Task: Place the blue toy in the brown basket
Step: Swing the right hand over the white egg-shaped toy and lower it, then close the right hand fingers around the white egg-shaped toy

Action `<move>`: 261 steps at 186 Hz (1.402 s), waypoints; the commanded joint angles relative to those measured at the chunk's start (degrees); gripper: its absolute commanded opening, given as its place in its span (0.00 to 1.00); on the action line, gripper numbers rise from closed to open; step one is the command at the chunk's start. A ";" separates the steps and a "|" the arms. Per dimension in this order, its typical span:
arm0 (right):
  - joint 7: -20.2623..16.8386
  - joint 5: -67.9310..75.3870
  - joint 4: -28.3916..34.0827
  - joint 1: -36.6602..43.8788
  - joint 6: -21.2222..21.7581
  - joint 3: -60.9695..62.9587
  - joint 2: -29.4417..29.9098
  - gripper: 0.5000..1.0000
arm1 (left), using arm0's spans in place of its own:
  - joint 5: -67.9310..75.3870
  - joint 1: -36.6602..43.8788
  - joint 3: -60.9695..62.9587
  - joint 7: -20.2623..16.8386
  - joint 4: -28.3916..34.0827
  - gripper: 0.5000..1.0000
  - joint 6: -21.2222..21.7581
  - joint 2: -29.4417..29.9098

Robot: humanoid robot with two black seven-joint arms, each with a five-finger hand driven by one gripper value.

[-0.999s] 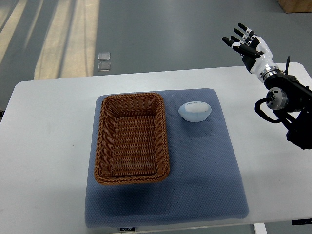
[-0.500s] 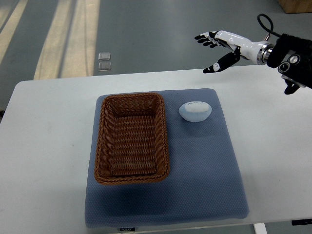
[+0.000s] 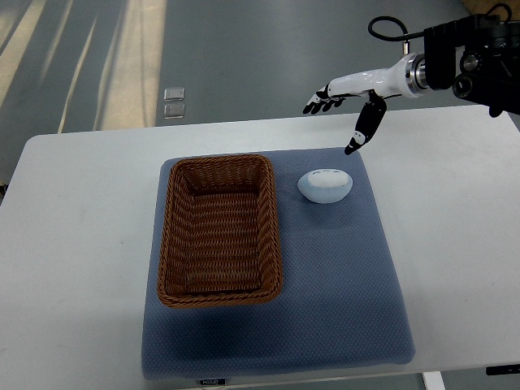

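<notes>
R hand (image 3: 345,101) enters from the right edge, up high and past the far edge of the table (image 3: 73,211). Fingers spread, thumb hanging down, holding nothing. L arm not in view.

Toy (image 3: 325,185): pale blue, rounded, egg-ish dome. Sits below the hand and a bit to its left, on the blue mat (image 3: 341,284). Hand and toy well apart, no contact. Basket (image 3: 219,231) is further left of the hand, beyond the toy; the toy is just beside its right wall, not touching. Nothing visible inside the basket.

Handling, judged from looks only:
- Prob light; small and plump, no sign of weight pressing into the mat.
- Surface looks smooth w/ soft sheen, so could be plush or soft plastic; can't tell which. If plastic, the curved sides may slip out of a pinch.
- Not fragile by the look of it. A short drop into wicker should do no harm.
- Rounded base, so may roll or skid if nudged sideways. Mat texture should damp that some.

Where to grip: come from above, thumb on one long side and fingers on the other, across the widest part, low enough to get under the bulge. A top-only pinch is likely to slide off the dome.

Carry is short: lift clear of the basket rim, move left, release over the middle.
</notes>
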 commanded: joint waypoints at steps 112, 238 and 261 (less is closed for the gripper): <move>-13.69 2.82 -4.49 -8.22 -0.22 -0.05 9.15 0.81 | 0.00 0.00 0.00 0.01 -0.05 1.00 0.01 0.00; -16.15 0.18 -6.69 -12.44 -5.50 -0.49 11.70 0.59 | 0.00 0.00 0.00 0.01 0.04 1.00 0.01 0.00; -16.06 0.09 -6.60 -12.44 -5.15 -0.49 11.79 0.48 | 0.00 0.00 0.00 0.01 0.04 1.00 0.01 0.00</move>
